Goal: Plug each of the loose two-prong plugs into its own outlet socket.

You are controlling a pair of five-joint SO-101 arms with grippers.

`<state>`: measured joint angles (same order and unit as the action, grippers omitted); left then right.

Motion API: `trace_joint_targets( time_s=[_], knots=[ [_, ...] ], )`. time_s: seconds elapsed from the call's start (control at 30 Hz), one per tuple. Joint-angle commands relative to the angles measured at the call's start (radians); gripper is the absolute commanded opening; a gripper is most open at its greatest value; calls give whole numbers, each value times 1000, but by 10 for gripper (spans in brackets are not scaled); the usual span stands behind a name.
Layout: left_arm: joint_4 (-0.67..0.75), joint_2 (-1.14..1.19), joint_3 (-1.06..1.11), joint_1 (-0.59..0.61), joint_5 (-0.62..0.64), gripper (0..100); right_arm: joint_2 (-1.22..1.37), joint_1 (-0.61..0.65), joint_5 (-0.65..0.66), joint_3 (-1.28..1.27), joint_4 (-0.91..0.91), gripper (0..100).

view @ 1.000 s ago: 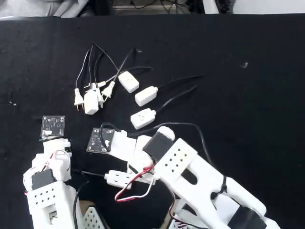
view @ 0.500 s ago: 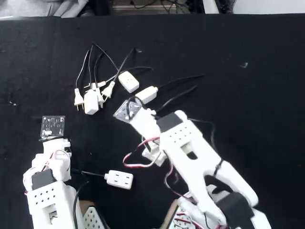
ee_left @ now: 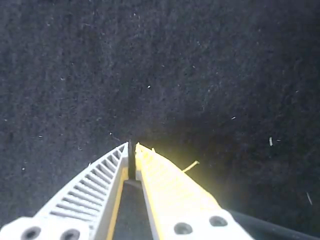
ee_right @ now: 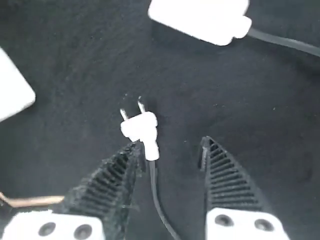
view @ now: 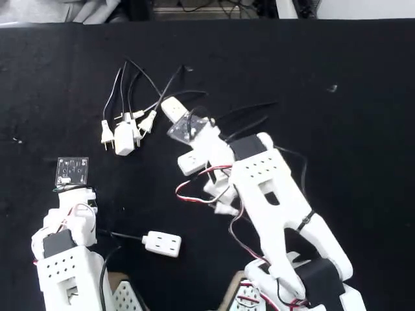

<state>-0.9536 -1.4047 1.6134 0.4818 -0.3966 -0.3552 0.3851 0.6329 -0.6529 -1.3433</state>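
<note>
The right gripper (ee_right: 170,145): fingers open, one just beside a plug (ee_right: 139,127) near a socket (ee_right: 200,17); left gripper (ee_left: 133,148): fingers closed over the counter (ee_left: 210,70).

**Right arm crosses the worktop to the far sockets**

A second ago the right arm (view: 259,181) lay low over the near outlet socket (view: 162,243). It has since swung away across the worktop (view: 350,142), passing a halfway pose half a second ago, and that socket now lies uncovered. The arm's wrist has come to cover the middle of the three far sockets, between the upper socket (view: 170,107) and the lower socket (view: 192,162). Its end effector (ee_right: 170,145) has arrived spread apart, with a two-prong plug (ee_right: 140,127) just beside one finger.
</note>
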Motion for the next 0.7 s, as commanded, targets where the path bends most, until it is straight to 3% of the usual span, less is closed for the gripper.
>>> trace_joint_targets(
  time_s=[0.0,0.23,0.67],
  knots=[
    [11,0,-4,8,-5,30,-39,38,222,18,-104,173],
    [11,0,-2,8,-6,30,-42,2,244,-217,29,177],
    [11,0,-2,8,-6,30,-41,11,242,-392,245,178]
  ],
)
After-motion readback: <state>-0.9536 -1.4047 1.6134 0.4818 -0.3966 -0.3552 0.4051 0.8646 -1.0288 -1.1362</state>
